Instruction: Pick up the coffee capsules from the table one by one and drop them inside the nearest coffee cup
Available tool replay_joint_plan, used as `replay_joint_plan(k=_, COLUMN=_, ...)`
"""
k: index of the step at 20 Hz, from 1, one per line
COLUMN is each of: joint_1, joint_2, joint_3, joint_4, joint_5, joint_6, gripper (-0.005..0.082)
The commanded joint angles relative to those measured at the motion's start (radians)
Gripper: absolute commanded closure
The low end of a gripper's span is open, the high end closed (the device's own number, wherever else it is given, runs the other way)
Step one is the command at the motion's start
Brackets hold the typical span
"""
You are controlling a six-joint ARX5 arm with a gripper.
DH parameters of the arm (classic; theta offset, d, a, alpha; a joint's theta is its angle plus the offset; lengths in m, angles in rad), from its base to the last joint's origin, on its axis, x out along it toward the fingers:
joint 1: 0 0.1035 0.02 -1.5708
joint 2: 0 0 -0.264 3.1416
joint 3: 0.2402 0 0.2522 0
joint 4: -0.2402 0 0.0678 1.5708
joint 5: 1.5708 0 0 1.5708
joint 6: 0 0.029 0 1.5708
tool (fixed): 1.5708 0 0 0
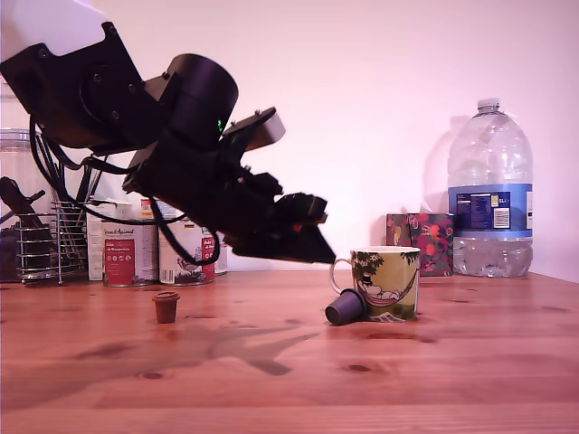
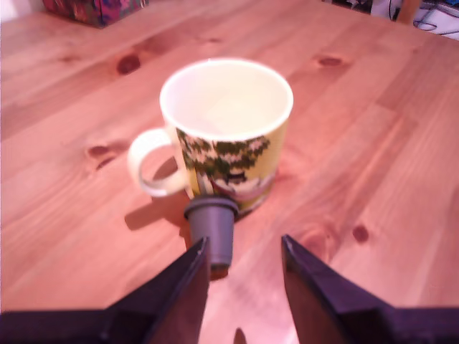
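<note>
- The bench (image 1: pixel 470 362) is knotty wood under a plain pale wall.
- A water bottle (image 1: pixel 489 194) stands at the exterior view's right, a floral box (image 1: pixel 423 237) beside it; a wire rack (image 1: pixel 41 240) and tins (image 1: pixel 136 251) stand at the left.
- The arm's pincer (image 2: pixel 244 261) hangs above the bench, jaws apart and holding nothing.
- The cup (image 2: pixel 226 129) stands upright, its inside showing white and empty in the wrist view.
- The dark capsule (image 2: pixel 211 226) lies tipped against the cup's base, near the pincer's tips.
- The brown capsule (image 1: pixel 166 306) stands well apart, toward the exterior view's left.
</note>
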Motion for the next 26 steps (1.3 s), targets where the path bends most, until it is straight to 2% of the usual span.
replay_joint_plan(k=1, joint_1=-0.004, joint_2=0.053, joint_3=0.033, joint_4=0.001, joint_5=-0.003, joint_6=-0.010, gripper=0.0489)
replay_joint_plan(k=6, joint_1=-0.005, joint_2=0.109, joint_3=0.129, joint_4=-0.092, joint_5=-0.008, joint_6=-0.017, gripper=0.0450)
replay_joint_plan(k=8, joint_1=-0.011, joint_2=0.134, joint_3=0.170, joint_4=-0.143, joint_5=-0.008, joint_6=-0.017, gripper=0.0361)
replay_joint_plan(k=12, joint_1=-0.017, joint_2=0.184, joint_3=0.221, joint_4=-0.212, joint_5=-0.008, joint_6=-0.016, gripper=0.0316)
replay_joint_plan(k=14, joint_1=-0.022, joint_2=0.209, joint_3=0.251, joint_4=-0.260, joint_5=-0.017, joint_6=-0.016, gripper=0.0231)
replay_joint_plan(k=24, joint_1=-0.030, joint_2=0.299, joint_3=0.354, joint_4=-0.346, joint_5=-0.055, joint_6=-0.017, gripper=0.0236)
replay_joint_plan(k=26, joint_1=-0.031, joint_2=0.314, joint_3=0.365, joint_4=-0.356, joint_5=-0.054, joint_6=-0.016, gripper=0.0271)
